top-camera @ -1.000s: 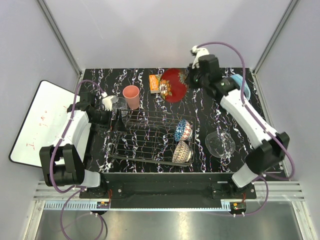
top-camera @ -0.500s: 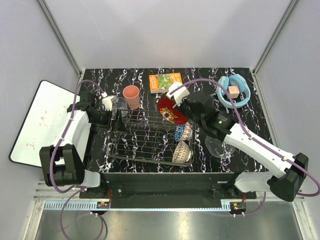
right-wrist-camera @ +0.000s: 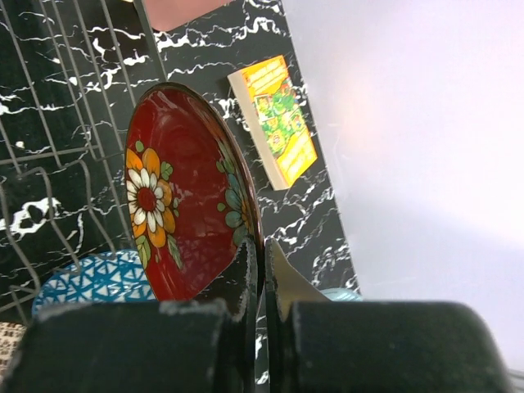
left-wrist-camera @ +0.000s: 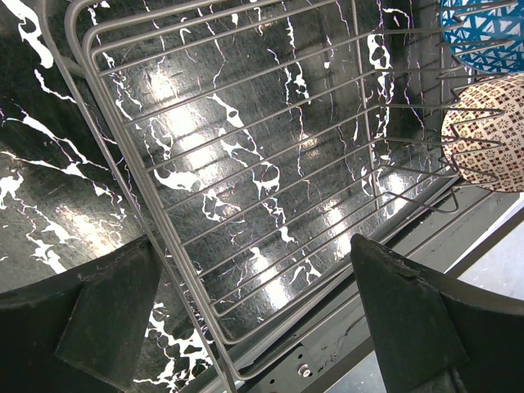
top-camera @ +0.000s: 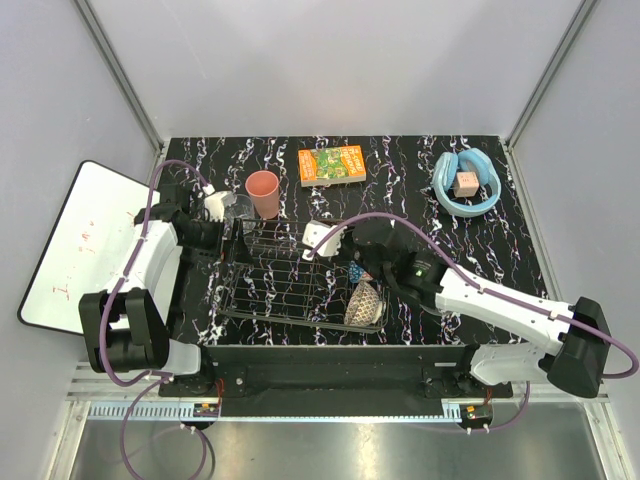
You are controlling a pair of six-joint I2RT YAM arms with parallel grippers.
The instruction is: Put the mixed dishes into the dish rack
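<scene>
Right gripper (right-wrist-camera: 262, 274) clamps glossy red bowl (right-wrist-camera: 176, 213) by its rim — bowl on edge over dish rack (top-camera: 268, 285), just beside blue patterned bowl (right-wrist-camera: 90, 282)

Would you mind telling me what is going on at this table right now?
The right gripper is shut on the rim of the glossy red bowl, holding it on edge over the dish rack. The blue patterned bowl and beige patterned bowl already stand in the rack. The left gripper hangs open by the rack's left end, empty.

Rack (top-camera: 270, 292), beige bowl (top-camera: 365, 303) (inside); cup (top-camera: 263, 192) beyond
</scene>
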